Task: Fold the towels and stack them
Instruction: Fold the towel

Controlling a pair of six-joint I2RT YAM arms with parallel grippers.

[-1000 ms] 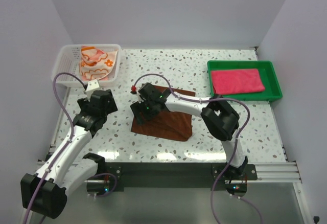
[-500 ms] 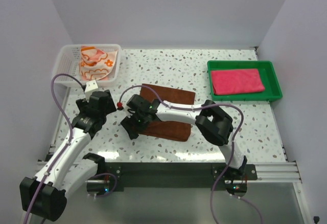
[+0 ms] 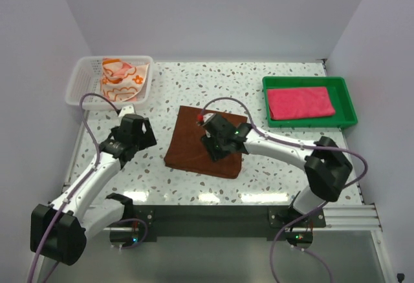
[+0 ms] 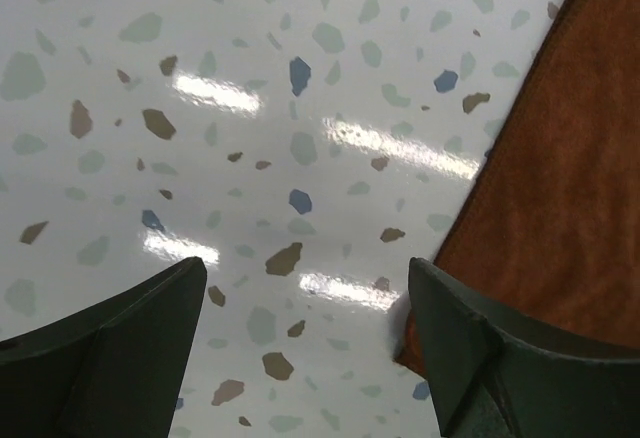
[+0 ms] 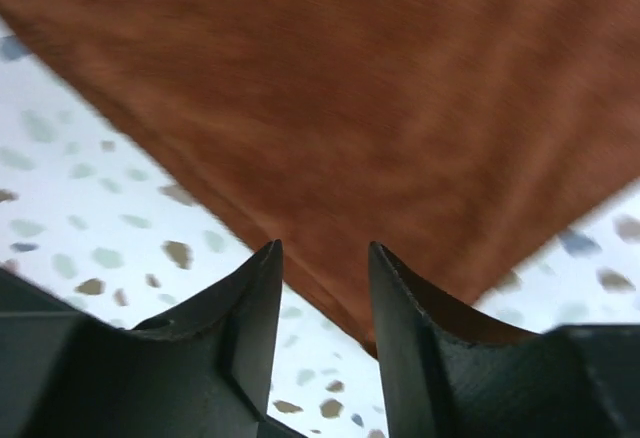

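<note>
In the middle of the table, nearest the arm bases, the dark brown towel lies flat as a tidy rectangle, not yet stacked on anything. It looks folded over, though how many times I cannot tell. The right gripper hangs low over the towel's right part. Its fingers stand a narrow gap apart above a corner of the cloth and hold nothing (the wrist view shows table between them). The left gripper hovers over bare table just beside the towel's left edge, fingers spread wide and empty.

Farther back on the right, the hot pink towel sits folded in the green tray, which I take as the one finished piece. At the far left, the orange flowered towel is bunched in the white basket, unfolded. By my reckoning the brown towel needs finishing and moving onto the pink one, and the orange one is untouched.
</note>
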